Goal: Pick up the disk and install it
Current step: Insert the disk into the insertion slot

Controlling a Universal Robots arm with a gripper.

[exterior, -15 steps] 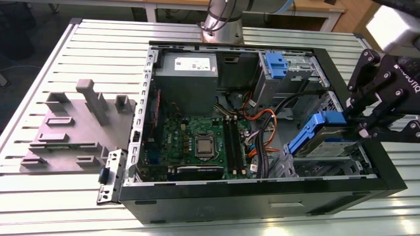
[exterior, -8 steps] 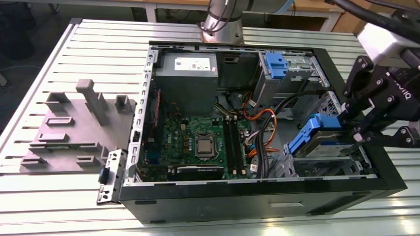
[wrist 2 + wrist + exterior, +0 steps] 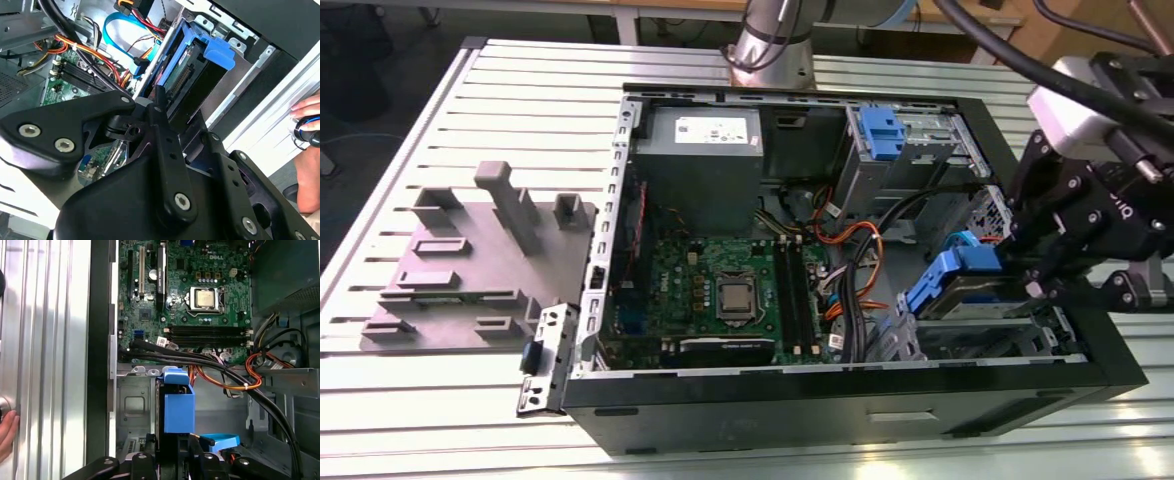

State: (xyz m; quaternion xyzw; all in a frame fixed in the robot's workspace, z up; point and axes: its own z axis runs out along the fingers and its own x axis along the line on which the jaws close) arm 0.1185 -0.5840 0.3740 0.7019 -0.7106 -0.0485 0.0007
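Note:
The disk point(image 3: 958, 288), a silver drive with blue plastic rails, stands on edge in the drive bay at the corner of the open computer case point(image 3: 854, 400) on the exterior view's right. My gripper point(image 3: 1011, 265) is shut on the disk from the side away from the motherboard. In the first wrist view the disk point(image 3: 178, 412) rises between my black fingers point(image 3: 197, 452), its blue tab toward the motherboard. In the second wrist view one finger point(image 3: 161, 107) reaches along the disk point(image 3: 186, 75), whose connector edge shows beside the bay wall.
The motherboard point(image 3: 720, 290) lies in the case, with a grey power supply point(image 3: 698, 150) and a bare blue bracket point(image 3: 881, 132) behind it. Orange and black cables point(image 3: 235, 375) run close to the bay. A grey fixture point(image 3: 467, 260) sits on the slatted table. A person's hand point(image 3: 307, 112) rests nearby.

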